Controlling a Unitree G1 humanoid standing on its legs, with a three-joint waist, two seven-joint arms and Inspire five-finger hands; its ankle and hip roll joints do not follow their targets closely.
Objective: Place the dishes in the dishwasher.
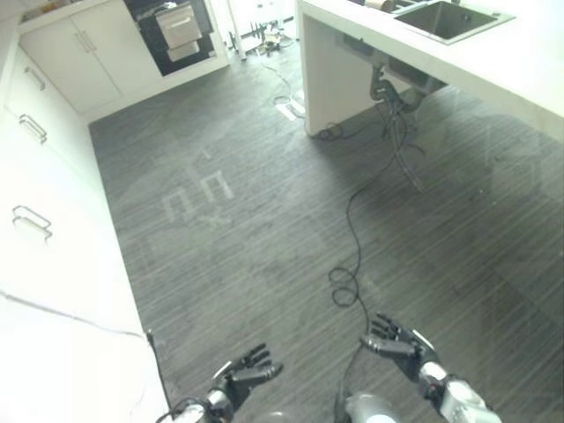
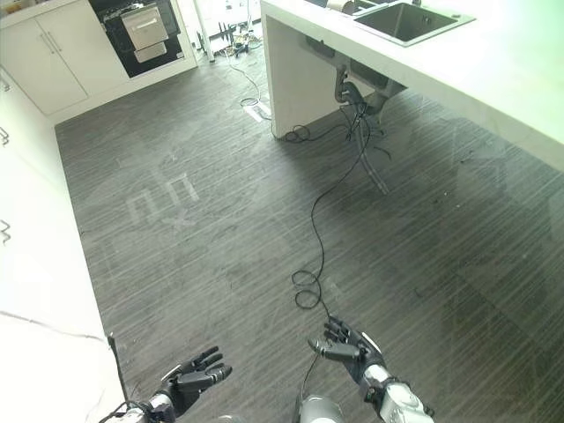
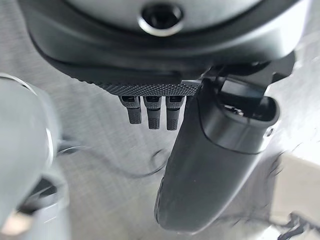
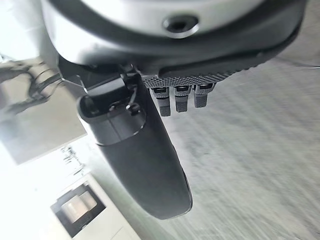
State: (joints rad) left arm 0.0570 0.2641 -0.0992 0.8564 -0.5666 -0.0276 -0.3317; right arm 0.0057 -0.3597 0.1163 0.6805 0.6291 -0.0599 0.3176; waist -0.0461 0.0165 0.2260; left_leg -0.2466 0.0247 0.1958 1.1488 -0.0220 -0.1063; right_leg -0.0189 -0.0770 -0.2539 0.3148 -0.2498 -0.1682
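Note:
No dish is in sight. A dark built-in appliance (image 1: 174, 33) with silver panels stands at the far end of the room, set among white cupboards, and it also appears in the right wrist view (image 4: 77, 207). My left hand (image 1: 247, 374) hangs low over the dark wooden floor, fingers (image 3: 150, 112) relaxed and holding nothing. My right hand (image 1: 397, 344) hovers beside it, a little further forward, also open and empty, with its thumb (image 4: 145, 160) standing free.
White cabinets with metal handles (image 1: 35, 176) run along the left. A white counter (image 1: 493, 62) with a steel sink (image 1: 445, 18) stands at the upper right, with pipes and cables (image 1: 392, 97) under it. Dark floor (image 1: 264, 220) stretches between them.

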